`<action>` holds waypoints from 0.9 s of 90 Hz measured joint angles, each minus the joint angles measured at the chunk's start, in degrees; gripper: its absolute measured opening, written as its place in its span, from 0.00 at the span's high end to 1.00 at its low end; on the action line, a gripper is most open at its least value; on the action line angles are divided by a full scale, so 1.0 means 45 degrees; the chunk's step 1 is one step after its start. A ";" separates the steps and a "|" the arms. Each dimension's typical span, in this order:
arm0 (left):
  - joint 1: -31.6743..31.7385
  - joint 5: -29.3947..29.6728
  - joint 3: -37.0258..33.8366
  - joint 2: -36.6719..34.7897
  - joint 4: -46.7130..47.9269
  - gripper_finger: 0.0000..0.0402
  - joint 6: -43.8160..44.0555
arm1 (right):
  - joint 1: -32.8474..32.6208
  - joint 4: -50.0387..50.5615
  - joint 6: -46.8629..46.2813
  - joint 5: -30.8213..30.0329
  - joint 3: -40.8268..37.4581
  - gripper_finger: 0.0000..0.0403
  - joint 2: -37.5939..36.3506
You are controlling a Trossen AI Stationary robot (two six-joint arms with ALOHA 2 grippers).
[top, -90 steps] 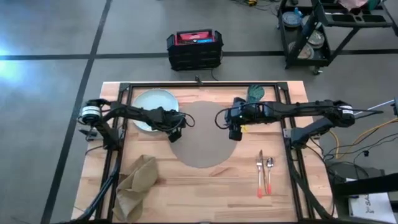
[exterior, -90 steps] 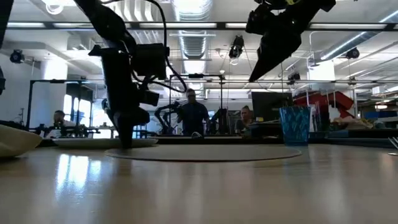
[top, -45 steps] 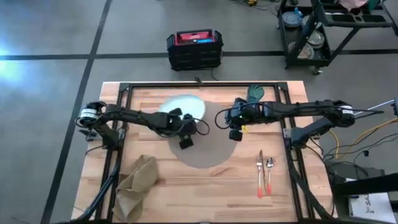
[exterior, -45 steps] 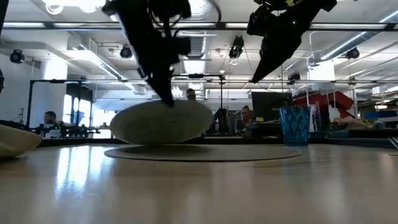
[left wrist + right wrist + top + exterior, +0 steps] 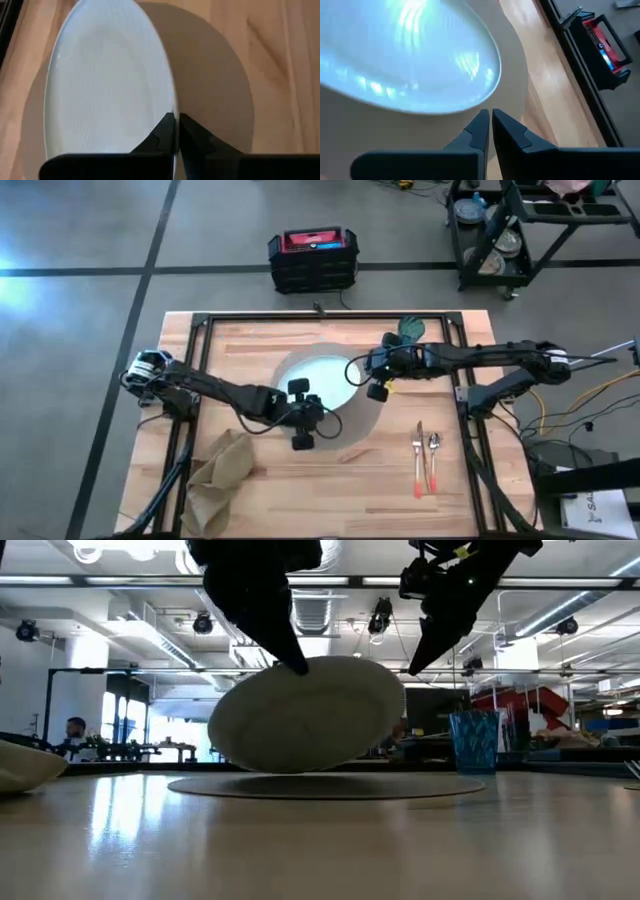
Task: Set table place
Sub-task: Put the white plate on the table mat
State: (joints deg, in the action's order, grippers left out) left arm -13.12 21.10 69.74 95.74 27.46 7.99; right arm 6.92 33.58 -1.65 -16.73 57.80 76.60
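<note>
The left gripper (image 5: 303,412) pinches the rim of the plate (image 5: 318,376) and holds it tilted just above the mat (image 5: 358,420), in the middle of the table (image 5: 350,490). The right gripper (image 5: 376,381), fingers together and empty, hangs at the plate's 3 o'clock. Only the mat is set. The napkin (image 5: 215,483) at 7 o'clock, fork (image 5: 418,458) and spoon (image 5: 434,460) at 4 o'clock, and cup (image 5: 474,741) are left.

No readable text, labels, brands or numbers anywhere; white sheet at floor lower right corner illegible.
</note>
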 joint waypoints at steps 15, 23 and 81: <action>0.0042 -0.0183 -0.0859 0.0003 -0.1591 1.00 -0.0024 | 0.0000 0.0003 -0.0067 0.0000 0.0000 0.98 0.0000; 0.0042 -0.0217 -0.1219 0.0002 -0.2007 1.00 0.0019 | 0.0000 0.0005 -0.0067 0.0005 0.0000 0.98 0.0000; 0.0042 -0.0933 -0.1706 -0.0002 -0.3696 0.58 0.0015 | 0.0000 0.0081 -0.0310 0.0039 0.0005 0.98 0.0000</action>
State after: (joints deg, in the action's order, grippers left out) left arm -12.93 16.91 62.06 95.74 10.82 8.05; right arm 6.92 33.95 -3.05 -16.56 57.82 76.60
